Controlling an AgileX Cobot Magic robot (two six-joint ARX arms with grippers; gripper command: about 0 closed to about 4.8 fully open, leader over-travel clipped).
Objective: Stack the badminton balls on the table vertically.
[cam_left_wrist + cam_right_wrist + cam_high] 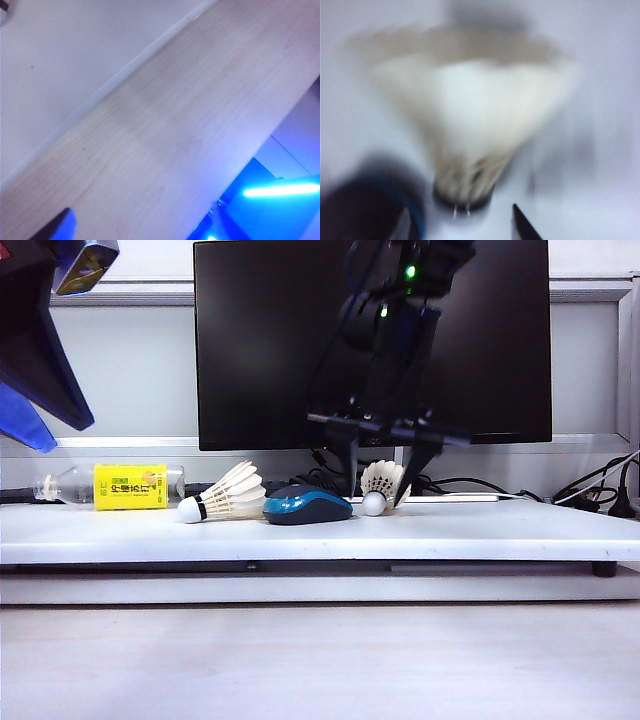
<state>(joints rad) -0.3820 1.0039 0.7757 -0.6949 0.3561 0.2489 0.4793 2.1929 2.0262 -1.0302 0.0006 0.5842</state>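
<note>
Two badminton balls lie on the white table (500, 535). One badminton ball (228, 496) rests on its side left of centre, its cork tip pointing left. The other badminton ball (381, 486) lies with its cork tip toward the camera. My right gripper (383, 480) hangs over it, open, one finger on each side. The right wrist view shows that ball (470, 110) blurred and close, between the tips of the right gripper (462, 227). My left gripper (40, 360) hovers high at the far left. In its wrist view the left gripper (140, 229) is open and empty above the table's front edge.
A blue-and-black mouse (308, 506) (365, 205) lies between the two balls, close to the right gripper's inner finger. A clear bottle with a yellow label (120, 486) lies at the back left. A dark monitor (280, 340) stands behind, cables (590, 495) trail at the right, and pale wood (320, 660) lies below the table.
</note>
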